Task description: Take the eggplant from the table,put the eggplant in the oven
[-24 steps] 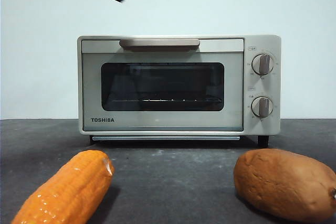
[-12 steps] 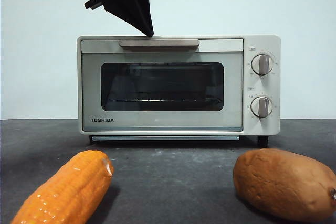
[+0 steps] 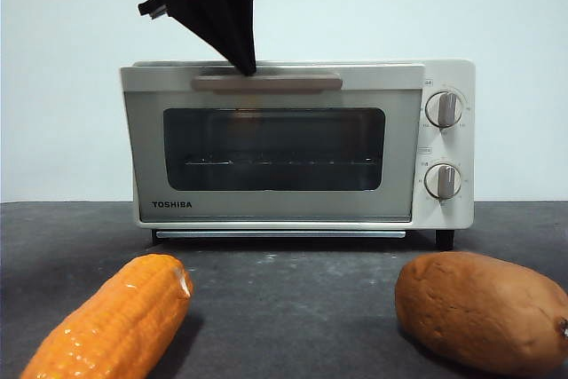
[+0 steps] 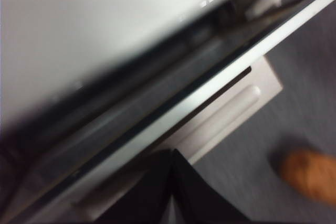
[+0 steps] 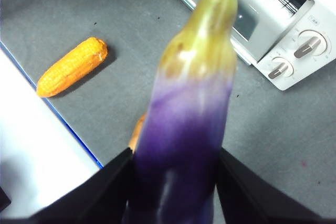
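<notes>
Purple eggplant (image 5: 181, 145) in right pincer (image 5: 173, 182) | left pincer (image 3: 247, 67) at oven (image 3: 297, 144) handle (image 3: 266, 82)

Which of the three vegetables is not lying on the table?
The eggplant: the right end effector holds it above the table, while corn and sweet potato lie there.

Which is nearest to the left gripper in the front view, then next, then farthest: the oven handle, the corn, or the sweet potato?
1. Oven handle: the left gripper has its tip on it, atop the door.
2. Corn: low on the table, left side of the view.
3. Sweet potato: low on the table, right side, farthest.
</notes>
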